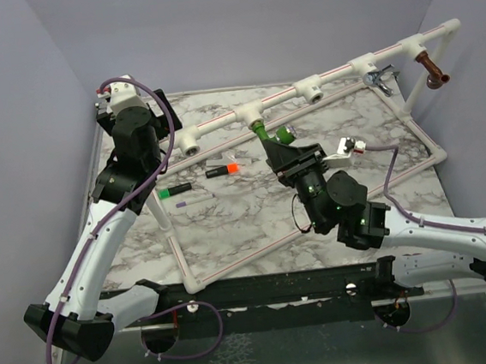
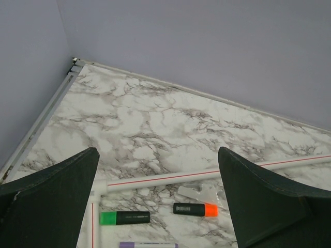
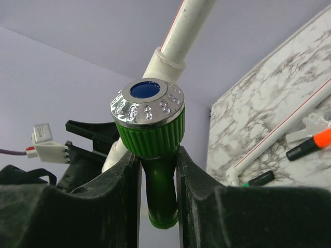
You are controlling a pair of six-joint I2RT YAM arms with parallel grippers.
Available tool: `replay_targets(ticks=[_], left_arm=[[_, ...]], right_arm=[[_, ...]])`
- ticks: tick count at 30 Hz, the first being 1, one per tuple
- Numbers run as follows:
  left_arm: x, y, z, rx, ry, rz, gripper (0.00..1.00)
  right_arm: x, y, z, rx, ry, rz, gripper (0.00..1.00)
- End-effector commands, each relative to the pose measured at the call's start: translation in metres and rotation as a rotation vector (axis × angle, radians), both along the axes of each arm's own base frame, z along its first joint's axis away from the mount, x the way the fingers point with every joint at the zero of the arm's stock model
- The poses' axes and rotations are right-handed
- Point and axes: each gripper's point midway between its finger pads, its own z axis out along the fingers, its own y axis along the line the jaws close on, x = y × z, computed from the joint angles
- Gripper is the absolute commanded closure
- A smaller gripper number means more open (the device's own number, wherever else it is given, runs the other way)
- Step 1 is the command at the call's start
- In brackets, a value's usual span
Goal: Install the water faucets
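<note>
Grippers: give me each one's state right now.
Left gripper: open, holding nothing.
Right gripper: shut on the bright green plastic faucet.

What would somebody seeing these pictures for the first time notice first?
The bright green faucet stands out, clamped between the fingers of the right gripper at a white pipe tee near the middle of the table. Farther right on the raised pipe, a chrome faucet and a copper-brown faucet sit at fittings. The left gripper hangs open and empty at the far left.
</note>
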Motion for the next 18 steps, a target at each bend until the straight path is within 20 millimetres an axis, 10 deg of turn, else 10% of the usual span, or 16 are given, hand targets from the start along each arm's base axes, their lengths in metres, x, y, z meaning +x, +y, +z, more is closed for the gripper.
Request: replay_targets(ticks=[1,18], left_arm=[[-0.043,-0.018,-0.121,0.167,0.440,-0.167,0.01],[-0.045,-0.018,-0.120,0.173,0.433,-0.166,0.01]], right_arm=[[0.004,0.004,-0.047,0.083,0.181,-0.027,0.99],[-0.007,0.018,-0.048,0.342,0.234,0.093,0.96]])
